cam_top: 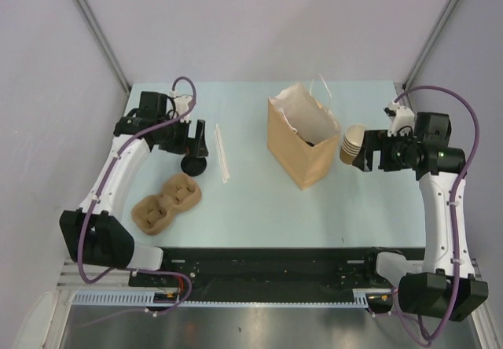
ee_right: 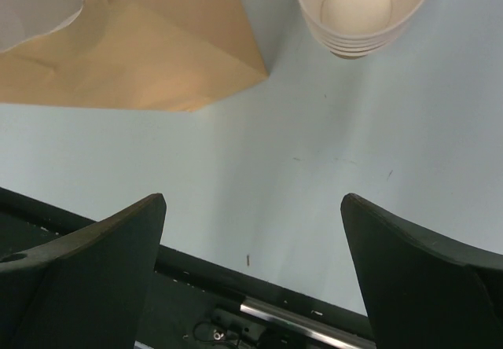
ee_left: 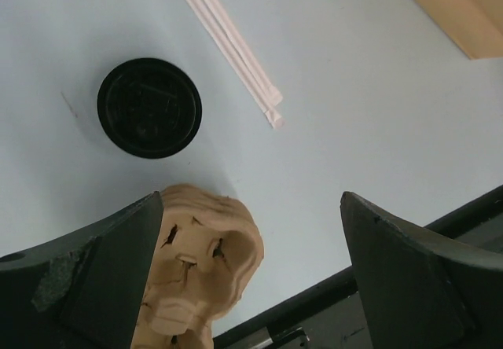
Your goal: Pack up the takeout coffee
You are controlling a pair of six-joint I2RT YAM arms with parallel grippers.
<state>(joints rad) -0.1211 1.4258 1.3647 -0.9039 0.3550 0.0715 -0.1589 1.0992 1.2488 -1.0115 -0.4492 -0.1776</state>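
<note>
takeout coffee (ee_left: 149, 108) likely light, crushable; grip gently under cup rim. left claw (ee_left: 251, 203) and right claw (ee_right: 251, 200) both spread, empty.

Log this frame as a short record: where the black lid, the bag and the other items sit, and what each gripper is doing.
lid: round black plastic lid, left of the bag; flat on the table, no cup under it, not gripped
bag: brown paper bag, upright, mouth open
straws: thin white straws, between lid and bag
carrier: brown moulded-pulp cup carrier tray, near-left, wells empty
cups: stack of lidless tan paper cups, right of the bag
left gripper: open, empty, by the lid
right gripper: open, empty, by the stack
packed: not yet
</note>
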